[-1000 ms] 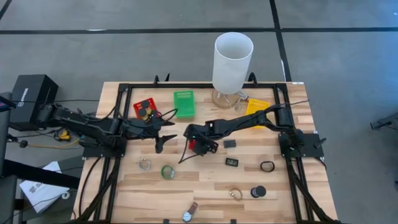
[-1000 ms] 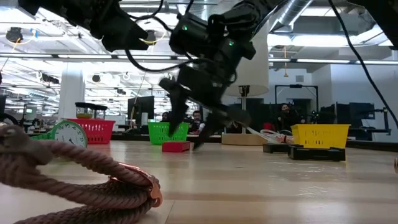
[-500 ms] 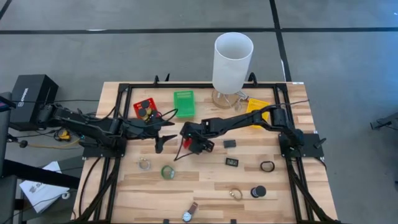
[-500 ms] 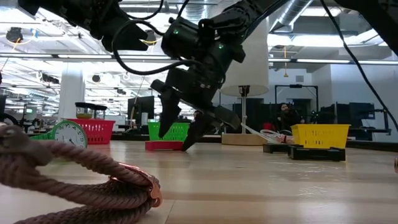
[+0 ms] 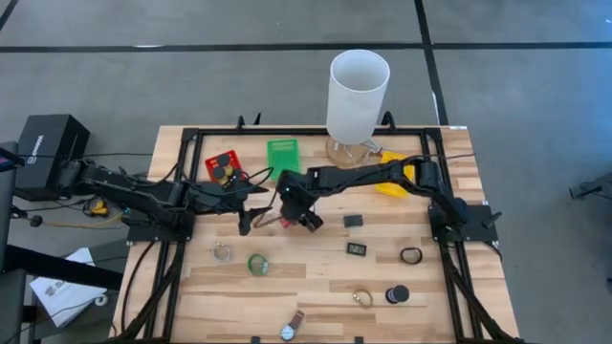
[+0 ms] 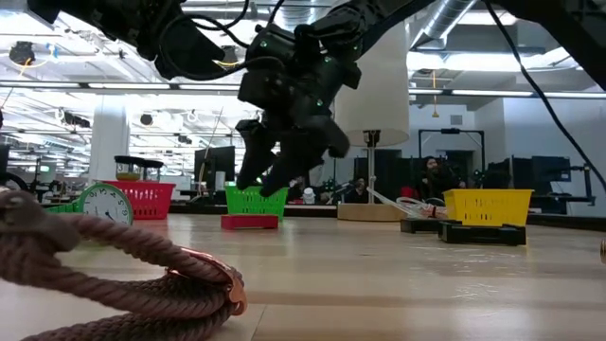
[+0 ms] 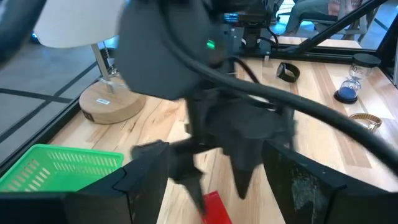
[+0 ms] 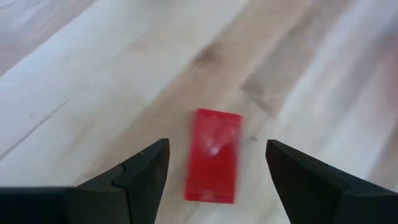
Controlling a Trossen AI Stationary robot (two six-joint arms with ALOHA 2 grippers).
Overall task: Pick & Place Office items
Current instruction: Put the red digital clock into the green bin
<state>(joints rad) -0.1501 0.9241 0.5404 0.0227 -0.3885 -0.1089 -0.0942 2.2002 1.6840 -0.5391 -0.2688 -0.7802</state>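
A flat red block (image 8: 214,155) lies on the wooden table (image 5: 316,277), left of its middle. My right gripper (image 6: 268,180) hovers open just above it, pointing steeply down, one finger on either side and clear of it. My left gripper (image 5: 253,208) stands open close by on the block's left, above the table, holding nothing. Other office items lie spread over the near half: a green clock, a clear disc (image 5: 222,252), a wristwatch (image 5: 292,327), a black ring (image 5: 410,256), a black cylinder (image 5: 397,294) and two small black blocks (image 5: 354,221).
Along the far edge stand a red bin (image 5: 223,167), a green bin (image 5: 282,159), a yellow bin (image 5: 395,172) and a tall white cylinder (image 5: 358,96) on a wooden foot. The wristwatch lies at the near edge. People sit in the room beyond.
My right gripper has gone toward the table's left edge, risen off the table and rolled about its own axis, staying open. The red block has slid a little to the left along the table with it and now lies flat below the fingers.
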